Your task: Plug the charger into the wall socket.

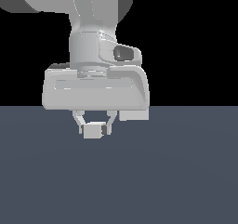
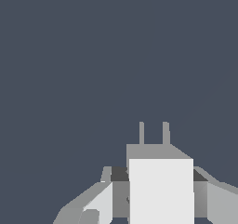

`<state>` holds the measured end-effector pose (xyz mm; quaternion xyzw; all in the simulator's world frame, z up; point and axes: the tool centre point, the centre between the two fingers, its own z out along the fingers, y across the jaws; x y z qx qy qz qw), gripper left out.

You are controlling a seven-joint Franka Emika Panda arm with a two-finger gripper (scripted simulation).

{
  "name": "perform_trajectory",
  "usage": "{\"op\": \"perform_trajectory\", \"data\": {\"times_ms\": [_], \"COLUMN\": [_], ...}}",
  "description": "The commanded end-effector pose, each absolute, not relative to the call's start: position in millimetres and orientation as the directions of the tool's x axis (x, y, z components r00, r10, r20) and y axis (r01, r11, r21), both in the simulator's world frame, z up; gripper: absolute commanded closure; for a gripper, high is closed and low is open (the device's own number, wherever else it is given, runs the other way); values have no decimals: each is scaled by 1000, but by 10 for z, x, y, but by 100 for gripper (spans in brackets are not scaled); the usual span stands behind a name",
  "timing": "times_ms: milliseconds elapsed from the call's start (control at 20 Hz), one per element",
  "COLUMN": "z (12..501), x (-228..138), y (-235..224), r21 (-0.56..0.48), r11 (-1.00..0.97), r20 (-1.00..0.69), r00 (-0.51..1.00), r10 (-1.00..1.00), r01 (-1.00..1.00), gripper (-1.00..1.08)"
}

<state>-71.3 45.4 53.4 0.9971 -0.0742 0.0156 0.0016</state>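
My gripper (image 1: 93,128) hangs a little above the dark grey floor (image 1: 176,172), shut on the charger (image 1: 92,132), a small white block whose end faces the exterior camera. In the wrist view the charger (image 2: 160,190) sits between both fingers (image 2: 120,200), and its two short grey prongs (image 2: 142,134) point away over bare floor. The wall socket is not plainly in view. A white rectangular patch (image 1: 134,115) pokes out under the hand on the exterior view's right, and I cannot tell whether it belongs to the socket or to the hand.
The arm's wide white hand (image 1: 95,90) fills the middle of the exterior view and hides what lies behind it. The background above the floor is black.
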Motion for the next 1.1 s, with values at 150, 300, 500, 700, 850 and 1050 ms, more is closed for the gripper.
{"op": "perform_trajectory", "data": {"times_ms": [150, 300, 500, 700, 850, 1050], "z": [653, 719, 808, 882, 927, 971], "x": [-525, -406, -230, -67, 40, 150], "y": [140, -28, -242, -412, -509, -598], "r21": [1, 0, 0, 0, 0, 0], "r11": [-998, -1000, -999, -996, -992, -987], "r20": [31, 31, 31, 31, 31, 31], "r00": [997, 999, 999, 995, 991, 987], "r10": [-66, -20, 42, 95, 127, 158], "r01": [-66, -20, 42, 95, 127, 158], "gripper": [108, 108, 108, 108, 108, 108]}}
